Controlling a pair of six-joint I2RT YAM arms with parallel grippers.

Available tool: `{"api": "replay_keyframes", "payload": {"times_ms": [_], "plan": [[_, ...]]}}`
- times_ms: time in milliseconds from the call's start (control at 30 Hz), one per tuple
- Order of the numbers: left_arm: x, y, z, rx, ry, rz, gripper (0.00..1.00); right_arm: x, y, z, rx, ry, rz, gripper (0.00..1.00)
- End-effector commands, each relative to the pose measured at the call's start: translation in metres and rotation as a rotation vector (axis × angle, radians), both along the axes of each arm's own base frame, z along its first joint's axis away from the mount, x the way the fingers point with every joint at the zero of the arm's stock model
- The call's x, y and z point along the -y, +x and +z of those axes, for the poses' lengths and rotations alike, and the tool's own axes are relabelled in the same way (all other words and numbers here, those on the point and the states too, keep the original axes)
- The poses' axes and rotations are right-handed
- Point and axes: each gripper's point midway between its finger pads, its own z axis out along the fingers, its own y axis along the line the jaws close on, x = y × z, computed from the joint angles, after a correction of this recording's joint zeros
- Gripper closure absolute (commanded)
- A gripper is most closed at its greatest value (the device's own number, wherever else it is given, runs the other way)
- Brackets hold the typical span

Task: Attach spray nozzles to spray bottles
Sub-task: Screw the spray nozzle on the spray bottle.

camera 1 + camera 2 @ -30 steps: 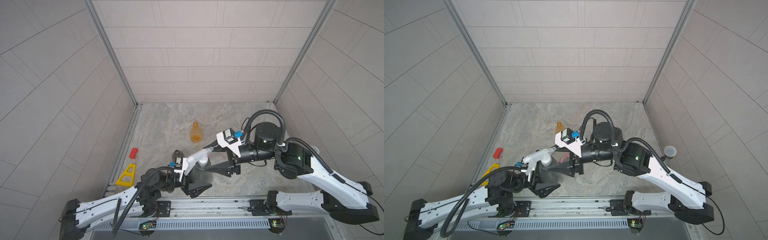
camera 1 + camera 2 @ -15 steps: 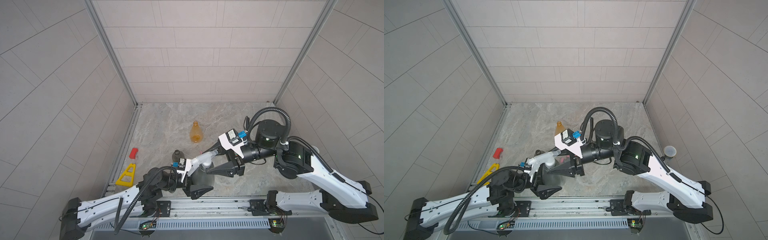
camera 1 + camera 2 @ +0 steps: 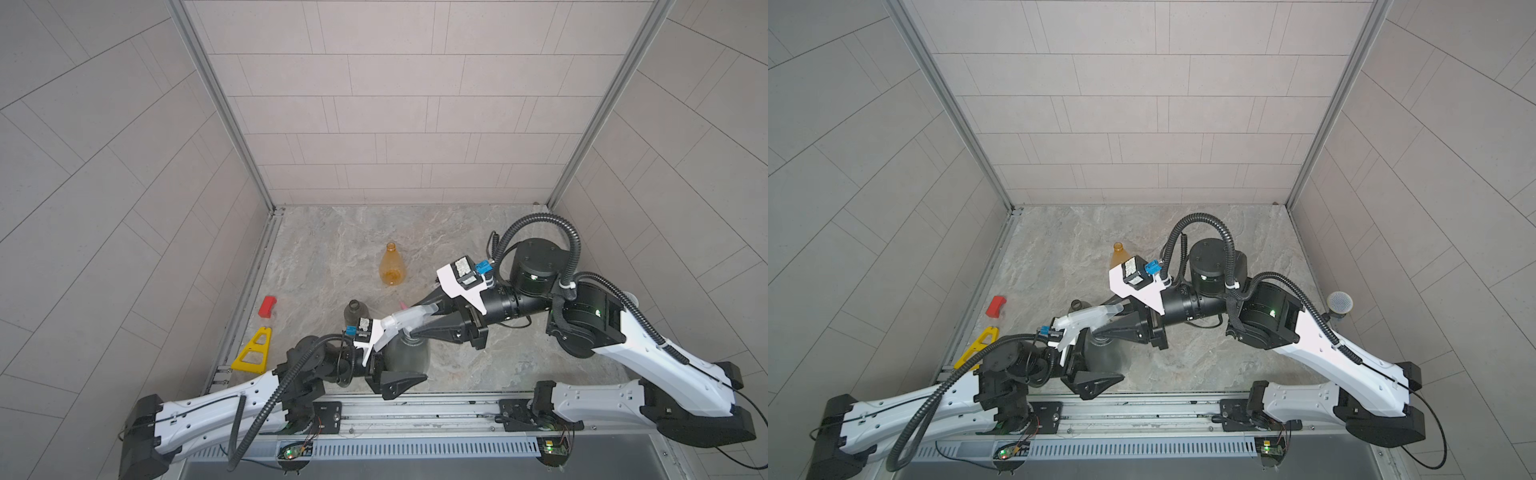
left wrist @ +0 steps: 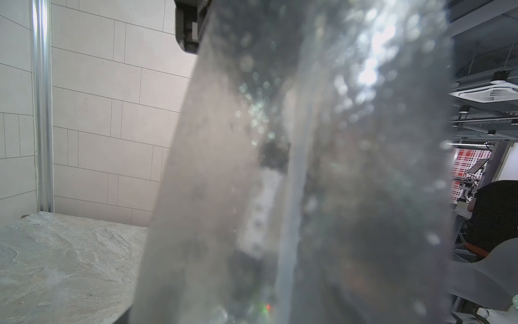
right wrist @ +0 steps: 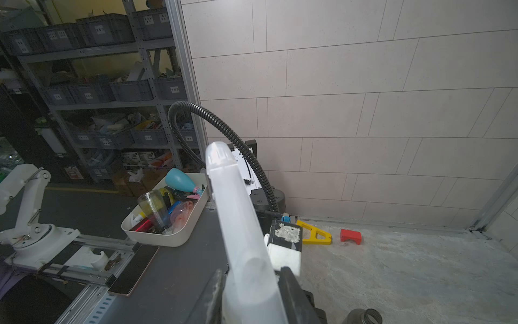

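Note:
A smoky grey spray bottle stands upright at the table's front middle, with my left gripper shut on its body. It fills the left wrist view as a grey bottle, hiding the jaws. A white spray nozzle sits on its neck, and a thin dip tube shows inside. My right gripper reaches in from the right, its fingers pressed on both sides of the white nozzle. A second grey bottle and an orange bottle stand open-necked behind. A pink nozzle barely shows.
A red block and a yellow triangle piece lie near the left wall. The front rail runs just before the held bottle. Outside the cell, a white tray holds several bottles.
The right gripper's jaws have narrowed from wide apart onto the white nozzle. The left gripper and its bottle have hardly moved.

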Motion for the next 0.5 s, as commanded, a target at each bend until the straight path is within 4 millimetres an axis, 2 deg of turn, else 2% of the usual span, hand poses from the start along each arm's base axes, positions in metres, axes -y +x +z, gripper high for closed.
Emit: {"api": "replay_keyframes", "payload": {"times_ms": [0, 100, 267, 467], "plan": [[-0.008, 0.007, 0.025, 0.018, -0.066, 0.053, 1.00, 0.002, -0.001, -0.003, 0.011, 0.002, -0.001, 0.73], [-0.011, 0.017, 0.027, 0.014, -0.062, 0.124, 1.00, 0.002, 0.005, -0.011, -0.008, -0.011, -0.046, 0.74], [-0.024, 0.034, 0.038, 0.022, -0.092, 0.252, 1.00, 0.004, 0.016, -0.038, -0.049, -0.045, -0.169, 0.76], [-0.021, 0.045, 0.048, 0.057, -0.073, 0.321, 1.00, 0.003, 0.022, -0.064, -0.060, -0.106, -0.357, 0.76]]}}
